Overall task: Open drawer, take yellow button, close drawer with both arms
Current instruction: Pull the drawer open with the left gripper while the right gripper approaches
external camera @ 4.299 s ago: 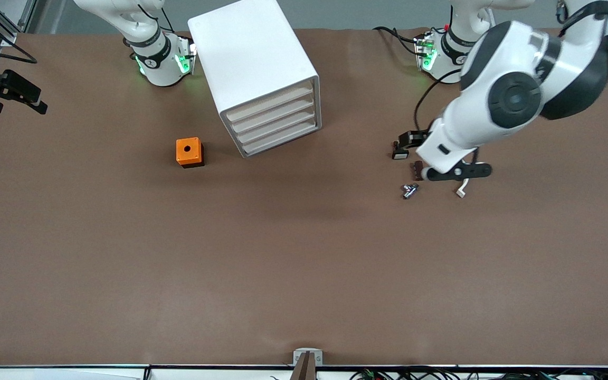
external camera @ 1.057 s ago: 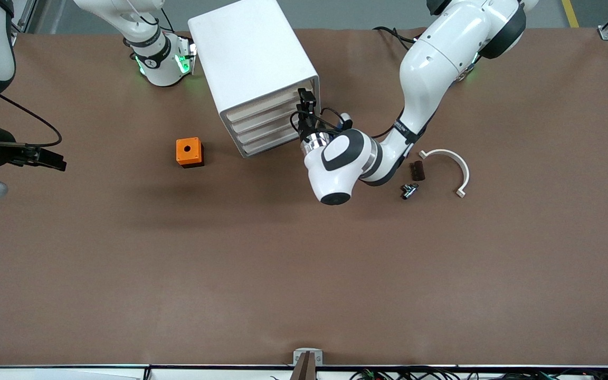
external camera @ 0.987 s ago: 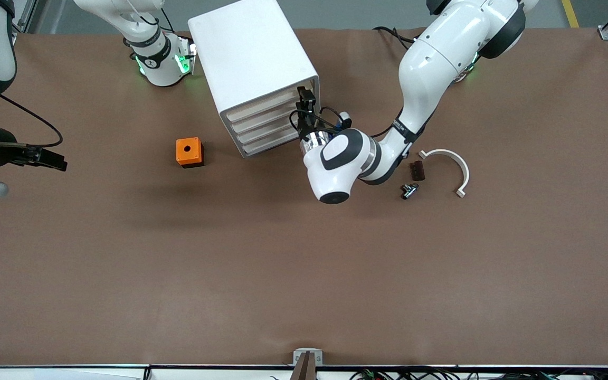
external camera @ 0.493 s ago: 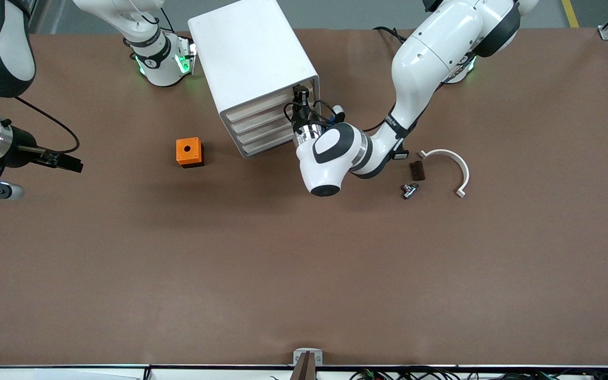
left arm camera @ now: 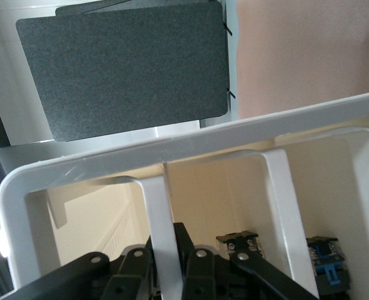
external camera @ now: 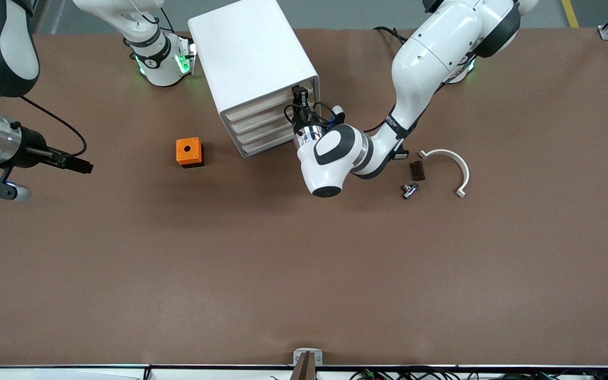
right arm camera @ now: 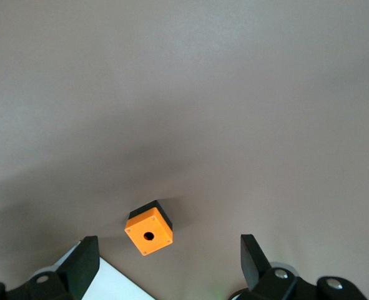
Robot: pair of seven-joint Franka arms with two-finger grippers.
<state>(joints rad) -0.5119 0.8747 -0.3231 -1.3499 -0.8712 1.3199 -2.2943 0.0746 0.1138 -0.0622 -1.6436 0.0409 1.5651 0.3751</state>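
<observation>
Cabinet: smooth white plastic-looking shell, satin sheen; drawer fronts matt beige.
Drawer, top of cabinet: front bars glossy white plastic; interior pale cream, smooth.
Table cover under cabinet: matt brown, paper- or cloth-like, faint creases.
Orange cube, beside cabinet toward right arm's end: matt orange plastic top, black base.
Left arm beside cabinet: glossy white shells, black joints, polished metal wrist ring.
Curved bracket, toward left arm's end from cabinet: smooth white plastic.
Panel above cabinet in left wrist view: grey, felt-like, rough.
</observation>
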